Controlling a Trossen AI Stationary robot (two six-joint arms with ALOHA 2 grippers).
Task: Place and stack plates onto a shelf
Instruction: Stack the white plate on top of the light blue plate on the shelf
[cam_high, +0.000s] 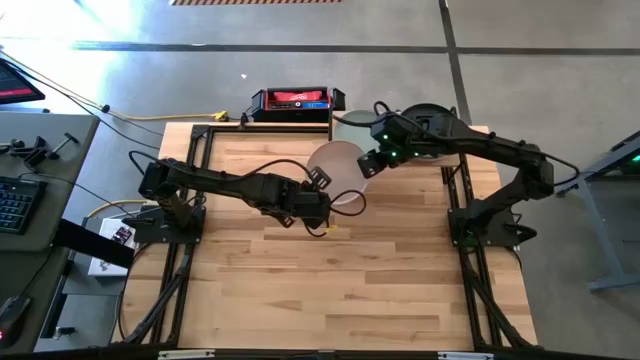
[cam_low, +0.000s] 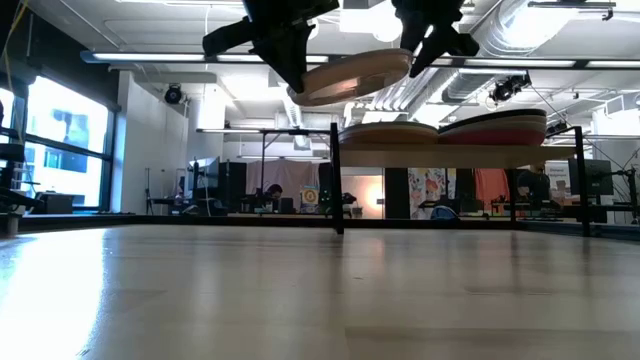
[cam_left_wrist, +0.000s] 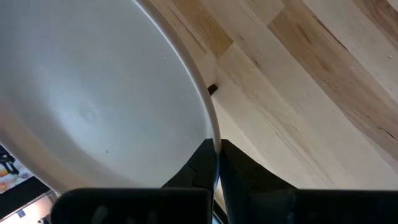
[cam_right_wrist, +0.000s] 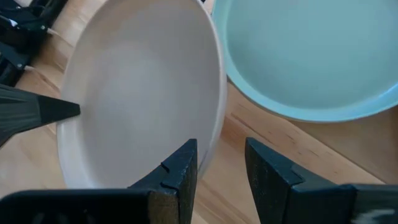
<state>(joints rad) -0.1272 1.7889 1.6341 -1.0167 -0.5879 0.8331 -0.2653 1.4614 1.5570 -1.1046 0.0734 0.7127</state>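
- Cream plate: held aloft above mid-table, just near of the shelf; tilted.
- Left gripper: pinched tight on the plate's near rim.
- Right gripper: fingers spread, straddling the far rim, not yet clamped.
- Handling, judged: stiff, light, smooth, probably breakable; take by the rim edge only.
- Pale green plate: lying just beyond.

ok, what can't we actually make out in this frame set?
- Shelf stacks: the low view shows them edge-on, so the plate count is unclear; in the high view the right arm covers them.
- Held plate: its near rim hides under the left gripper in the high view.
- Right gripper: open astride the plate's rim; whether it touches is unclear.
- Pale green plate: cut off by the right wrist view's edge.
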